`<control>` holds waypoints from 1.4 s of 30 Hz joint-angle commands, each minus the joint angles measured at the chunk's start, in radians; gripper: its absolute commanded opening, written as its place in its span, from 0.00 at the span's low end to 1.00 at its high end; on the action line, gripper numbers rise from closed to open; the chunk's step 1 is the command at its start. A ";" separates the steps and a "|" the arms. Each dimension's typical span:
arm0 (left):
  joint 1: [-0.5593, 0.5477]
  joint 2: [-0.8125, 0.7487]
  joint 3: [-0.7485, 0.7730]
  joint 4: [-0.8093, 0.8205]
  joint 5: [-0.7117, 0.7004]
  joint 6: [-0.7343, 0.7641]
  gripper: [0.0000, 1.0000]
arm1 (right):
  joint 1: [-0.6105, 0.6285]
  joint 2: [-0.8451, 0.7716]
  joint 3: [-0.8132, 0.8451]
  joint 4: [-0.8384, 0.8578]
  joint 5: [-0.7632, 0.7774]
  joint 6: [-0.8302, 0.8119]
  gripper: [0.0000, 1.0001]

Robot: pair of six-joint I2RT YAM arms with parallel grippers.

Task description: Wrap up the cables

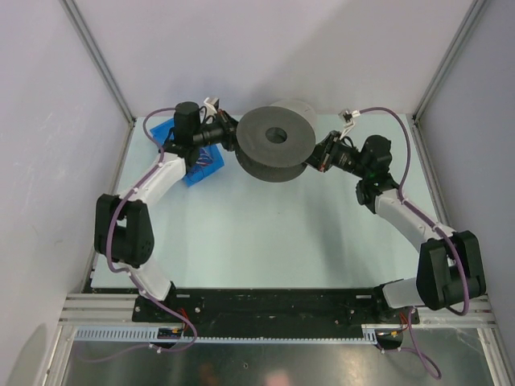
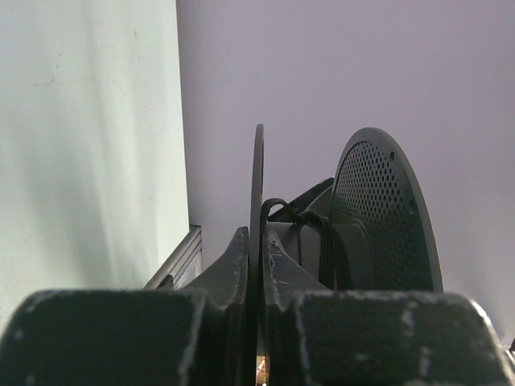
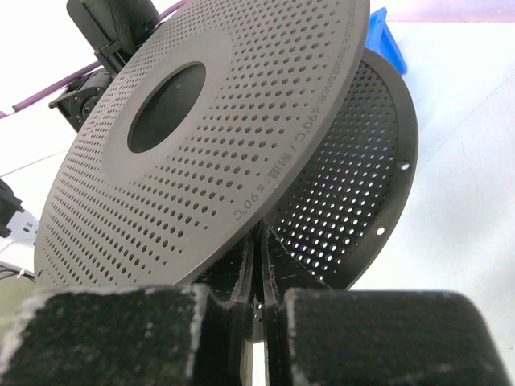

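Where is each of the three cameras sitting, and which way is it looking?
Top external: above and behind the bases, looking down at the table; both arms show, with the spool between them.
Left wrist: on the left arm, looking along the left fingers clamped on a flange edge; black cable sits on the hub.
Right wrist: on the right arm, looking along the right fingers closed between the perforated flanges.
Shared: all see the spool; top and right wrist see the blue object.

Dark grey spool (image 3: 241,121) dotted with perforations, black cable (image 2: 310,219), blue tray (image 1: 201,169)
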 commanded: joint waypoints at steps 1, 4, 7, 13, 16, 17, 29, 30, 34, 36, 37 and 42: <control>0.023 0.005 0.009 0.206 -0.125 -0.049 0.00 | 0.019 -0.064 0.007 -0.039 -0.126 -0.037 0.00; 0.026 0.007 0.032 0.364 -0.059 -0.038 0.00 | 0.024 -0.074 0.007 -0.054 -0.147 -0.085 0.01; 0.027 0.002 0.062 0.575 0.060 0.014 0.00 | 0.009 -0.093 0.007 -0.107 -0.159 -0.167 0.00; 0.027 -0.013 0.106 0.759 0.289 0.141 0.00 | -0.025 -0.161 0.030 -0.219 -0.176 -0.373 0.00; 0.026 -0.037 0.112 0.777 0.372 0.211 0.00 | -0.026 -0.201 0.055 -0.304 -0.168 -0.489 0.02; 0.026 -0.044 0.112 0.780 0.392 0.227 0.00 | -0.026 -0.213 0.061 -0.334 -0.166 -0.529 0.02; 0.003 -0.106 0.151 0.806 0.545 0.395 0.00 | -0.013 -0.309 0.085 -0.600 -0.122 -0.856 0.10; 0.000 -0.105 0.158 0.806 0.549 0.396 0.00 | -0.011 -0.312 0.088 -0.613 -0.121 -0.870 0.12; -0.009 -0.090 0.192 0.806 0.553 0.389 0.00 | -0.006 -0.321 0.094 -0.652 -0.120 -0.915 0.18; -0.013 -0.080 0.211 0.807 0.550 0.377 0.00 | -0.004 -0.326 0.095 -0.668 -0.119 -0.933 0.18; -0.014 -0.075 0.220 0.808 0.548 0.370 0.00 | -0.004 -0.329 0.095 -0.674 -0.120 -0.940 0.19; -0.022 -0.061 0.254 0.813 0.530 0.345 0.00 | -0.005 -0.343 0.094 -0.686 -0.135 -0.956 0.16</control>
